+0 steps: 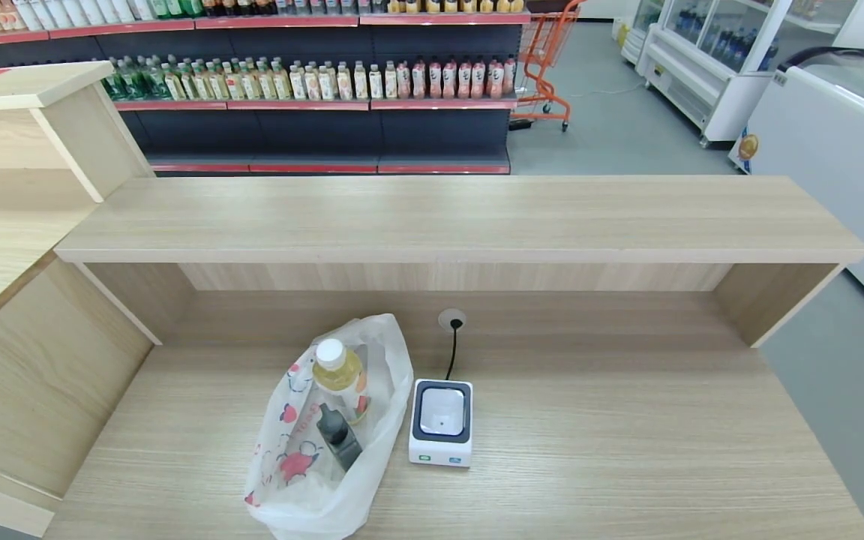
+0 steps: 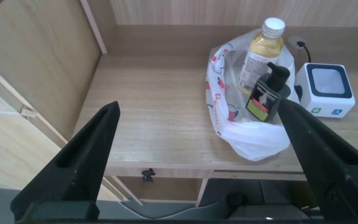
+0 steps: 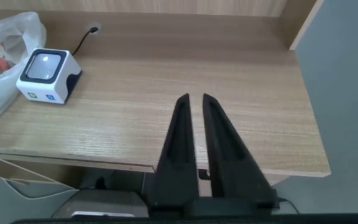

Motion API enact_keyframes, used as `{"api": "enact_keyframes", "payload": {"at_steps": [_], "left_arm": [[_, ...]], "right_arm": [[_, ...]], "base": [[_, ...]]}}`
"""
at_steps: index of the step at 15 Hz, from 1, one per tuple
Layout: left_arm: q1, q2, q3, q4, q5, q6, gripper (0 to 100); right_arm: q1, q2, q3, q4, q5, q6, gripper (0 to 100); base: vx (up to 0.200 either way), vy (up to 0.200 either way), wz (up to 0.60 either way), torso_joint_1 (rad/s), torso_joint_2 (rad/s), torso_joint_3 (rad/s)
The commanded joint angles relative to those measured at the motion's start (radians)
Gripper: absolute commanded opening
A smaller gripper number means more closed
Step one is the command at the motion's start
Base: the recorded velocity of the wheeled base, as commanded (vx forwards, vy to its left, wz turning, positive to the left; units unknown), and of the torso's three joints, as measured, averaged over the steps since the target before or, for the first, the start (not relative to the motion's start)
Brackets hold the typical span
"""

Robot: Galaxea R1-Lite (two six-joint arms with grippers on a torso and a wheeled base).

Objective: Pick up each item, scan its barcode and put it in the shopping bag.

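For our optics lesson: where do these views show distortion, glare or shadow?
Head view: side panels of the counter splay outward, wide-lens effect; shade under its upper shelf. Right wrist view: the barcode scanner glows white. Left wrist view: even light, no hard shadow around the shopping bag.

One shopping bag, one yellow drink bottle, one dark pump bottle, one scanner.
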State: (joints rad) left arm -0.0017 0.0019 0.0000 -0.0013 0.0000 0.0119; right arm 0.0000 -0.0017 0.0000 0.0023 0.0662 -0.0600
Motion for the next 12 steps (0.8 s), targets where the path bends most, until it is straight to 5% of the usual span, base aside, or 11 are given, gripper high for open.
{"api": "enact_keyframes", "payload": {"at_steps": [1,12], "left_arm": [[0.0,0.001,0.0,0.0,0.0,-0.001,100],[0.0,0.0,0.0,0.0,0.0,-0.001,100]], "right_arm": [[0.0,0.003,0.0,0.001,0.0,0.0,0],[0.0,0.003,0.0,0.001,0.0,-0.001,0]], "base": [[0.0,0.0,0.0,0.0,0.0,0.0],[0.0,0.0,0.0,0.0,0.0,0.0]]}}
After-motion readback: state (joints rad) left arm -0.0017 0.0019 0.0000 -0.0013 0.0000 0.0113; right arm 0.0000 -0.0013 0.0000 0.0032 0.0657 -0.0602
